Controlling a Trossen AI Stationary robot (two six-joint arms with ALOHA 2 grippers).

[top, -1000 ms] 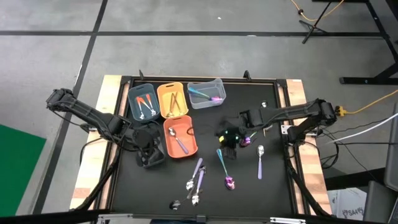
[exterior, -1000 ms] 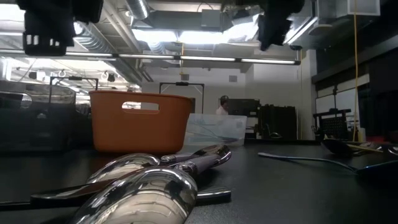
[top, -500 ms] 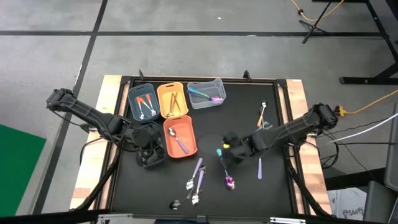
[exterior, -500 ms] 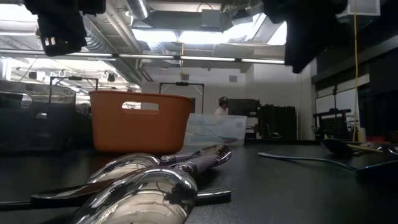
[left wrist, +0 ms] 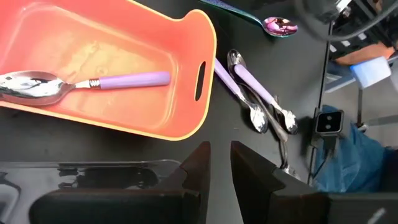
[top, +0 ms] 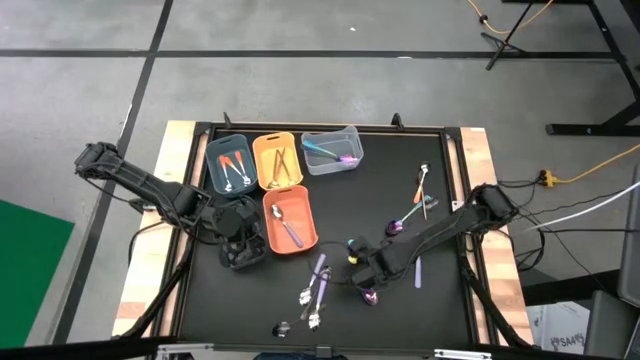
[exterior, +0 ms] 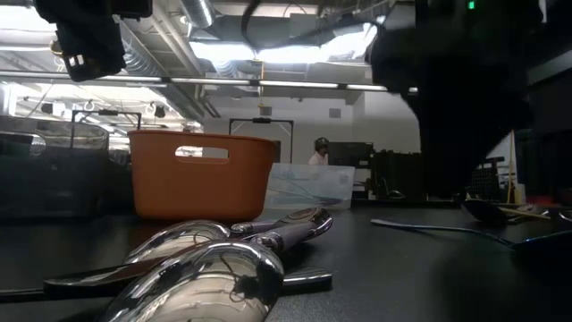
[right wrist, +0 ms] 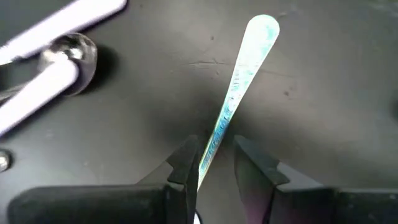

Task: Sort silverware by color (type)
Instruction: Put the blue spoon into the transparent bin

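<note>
A spoon with a teal iridescent handle (right wrist: 247, 59) and a purple bowl (top: 371, 296) lies on the black table. My right gripper (right wrist: 214, 163) points down over it, open, with one finger on each side of the handle; I cannot tell whether they touch it. My left gripper (left wrist: 221, 163) hovers over a dark bin (top: 243, 257), narrowly open with nothing between its fingers. In the orange-red bin (left wrist: 186, 93) lies a silver spoon with a lilac handle (left wrist: 124, 79). Silver pieces with lilac handles (top: 315, 290) lie at the near middle.
At the far side stand a blue-grey bin (top: 228, 162) with orange-red pieces, a yellow bin (top: 275, 160) with gold pieces and a clear bin (top: 330, 150) with teal and purple ones. Loose pieces lie at the right (top: 420, 190) (top: 418, 268). A person shows far off (exterior: 320, 150).
My right gripper has swept from the table's middle toward the near edge, sinking low and rolling its wrist, and now stands over the teal-handled spoon. My left gripper has rolled a little in place. No silverware has moved.
</note>
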